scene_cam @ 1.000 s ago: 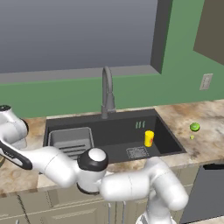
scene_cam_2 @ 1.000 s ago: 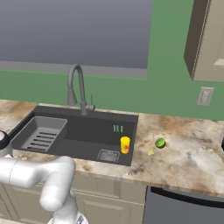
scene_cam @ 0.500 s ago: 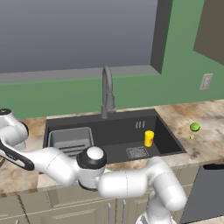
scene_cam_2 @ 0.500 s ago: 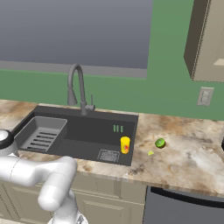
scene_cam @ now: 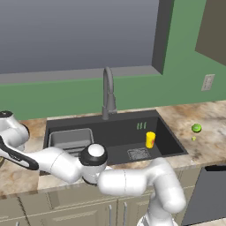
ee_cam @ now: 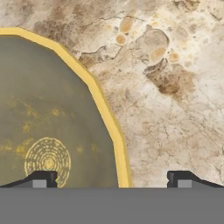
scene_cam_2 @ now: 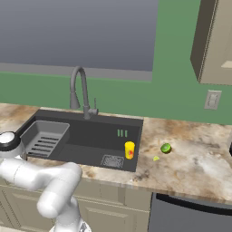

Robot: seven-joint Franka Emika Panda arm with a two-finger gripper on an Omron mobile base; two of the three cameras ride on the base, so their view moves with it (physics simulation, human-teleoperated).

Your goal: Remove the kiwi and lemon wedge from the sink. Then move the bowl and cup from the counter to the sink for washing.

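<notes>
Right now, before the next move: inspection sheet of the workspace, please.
Surface: marbled counter, no spills seen.
Sink: yellow cup stands upright inside, near the right wall by the drain; ribbed rack at its left end.
Kiwi: on the counter right of the sink.
Lemon wedge: on the counter beside the kiwi, apart from it.
Bowl: on the counter, rim between the fingertips in the hand view.
Gripper: open, straddling the bowl's rim, not closed.
Clutter: nothing seen.
Cables: nothing seen.
Surroundings: faucet, wall outlet, window, green wall.
</notes>
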